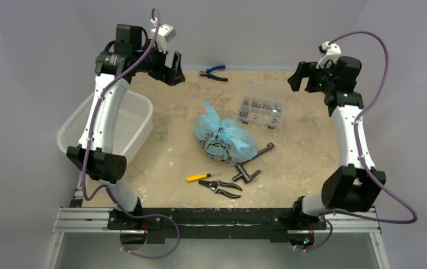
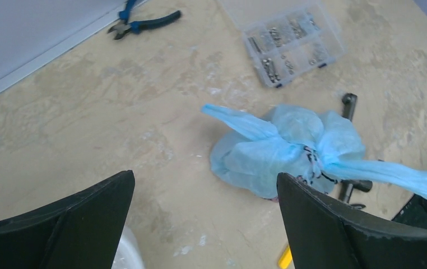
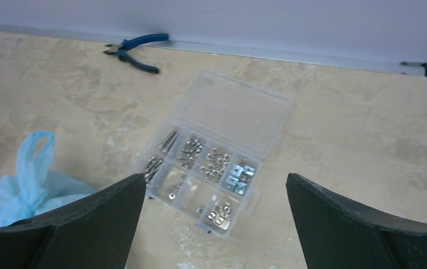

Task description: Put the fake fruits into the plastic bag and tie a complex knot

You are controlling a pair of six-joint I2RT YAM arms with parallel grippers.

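The light-blue plastic bag lies bulging in the middle of the table, closed by a knot with two pointed ends sticking out. In the left wrist view the bag and its knot lie ahead to the right. The fake fruits are hidden. My left gripper hangs high at the back left, open and empty. Raised at the back right, my right gripper is open and empty, with a corner of the bag at its left.
A white perforated tub stands at the left edge. A clear compartment box sits behind the bag on the right. Blue pliers lie by the back wall. A yellow screwdriver, black pliers and a black handle tool lie in front.
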